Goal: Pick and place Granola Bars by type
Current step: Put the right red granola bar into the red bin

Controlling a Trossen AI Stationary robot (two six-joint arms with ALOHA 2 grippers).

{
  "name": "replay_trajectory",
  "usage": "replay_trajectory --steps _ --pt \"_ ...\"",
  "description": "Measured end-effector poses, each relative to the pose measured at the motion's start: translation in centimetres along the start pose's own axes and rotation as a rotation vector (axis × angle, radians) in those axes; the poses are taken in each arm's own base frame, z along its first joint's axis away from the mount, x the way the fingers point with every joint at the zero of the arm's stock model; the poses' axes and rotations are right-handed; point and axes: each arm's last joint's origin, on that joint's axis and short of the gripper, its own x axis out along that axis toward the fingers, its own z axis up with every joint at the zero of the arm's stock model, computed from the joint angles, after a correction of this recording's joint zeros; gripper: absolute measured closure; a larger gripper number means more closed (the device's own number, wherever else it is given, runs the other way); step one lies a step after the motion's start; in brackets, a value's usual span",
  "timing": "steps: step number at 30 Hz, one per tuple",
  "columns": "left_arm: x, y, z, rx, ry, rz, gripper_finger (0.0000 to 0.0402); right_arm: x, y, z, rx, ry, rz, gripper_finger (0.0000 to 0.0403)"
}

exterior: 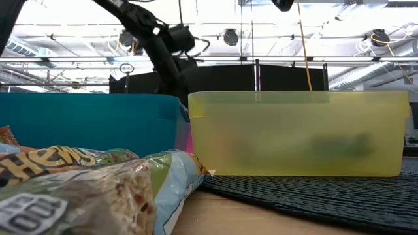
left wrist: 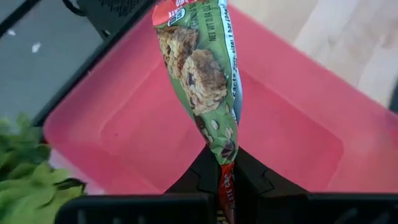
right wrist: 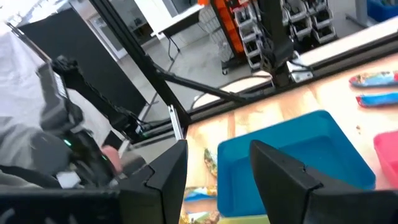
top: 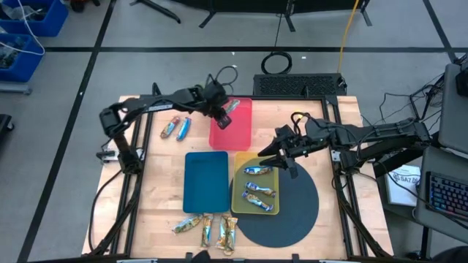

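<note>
Red plastic makes up the rectangular tray [top: 232, 130] at the far middle of the wooden table [top: 157, 186], and the left gripper [top: 223, 117] hangs right over it. Its two dark fingers [left wrist: 199, 177] are pinched tight on the bottom end of a green and red wrapped granola bar [left wrist: 202, 68], which sticks out above the empty red tray floor. Beside that tray, toward the left arm's side, two blue wrapped bars [top: 176, 128] lie on the bare wood, close together. A blue rectangular tray [top: 206, 180] sits in the middle of the table with nothing in it. Touching its side is a yellow see-through tray [top: 238, 201], partly on a round dark mat [top: 300, 208], and three blue and tan wrapped bars [top: 257, 188] lie inside it. At the near edge of the table, four more wrapped bars [top: 208, 229] lie in a loose row on the wood, just in front of the blue tray. The right gripper [top: 281, 157] hovers over the far corner of the yellow tray, its fingers [right wrist: 165, 171] spread apart and holding nothing. Some green plant leaves [left wrist: 28, 180] show next to the red tray.
</note>
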Motion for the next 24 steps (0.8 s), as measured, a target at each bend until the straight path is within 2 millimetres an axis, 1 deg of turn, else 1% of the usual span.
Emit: replay_trajectory --steps 5,8,10,12,16,19,22,24 --pt "3.0 0.9 -0.9 -0.026 0.082 -0.021 0.0382 0.0 0.1 0.3 -0.006 -0.026 0.014 0.0238" --pt "4.1 1.1 -1.3 -0.038 0.112 -0.029 0.038 0.0 0.1 0.3 -0.005 -0.026 0.014 0.0238" --pt "4.3 1.1 -1.4 -0.04 0.12 -0.031 0.0359 0.0 0.1 0.3 -0.007 -0.025 0.015 0.0239" --pt "4.1 1.0 -1.2 -0.038 0.108 -0.025 0.0325 0.0 0.1 0.2 -0.006 -0.025 0.016 0.0239" --pt "3.1 1.1 -0.9 -0.032 0.08 0.0 0.026 0.0 0.2 0.3 -0.01 -0.03 0.019 0.0239" --pt "1.6 1.1 -0.7 -0.037 0.081 -0.009 0.0225 0.0 0.2 0.3 -0.011 -0.03 0.023 0.0239" --pt "-0.8 0.5 -0.6 -0.046 0.066 -0.023 0.0204 0.0 0.3 0.4 -0.016 -0.027 0.046 0.0239" --pt "-3.2 -0.2 -0.5 -0.036 0.042 -0.029 0.0198 0.0 0.3 0.4 -0.025 -0.033 0.051 0.0239"
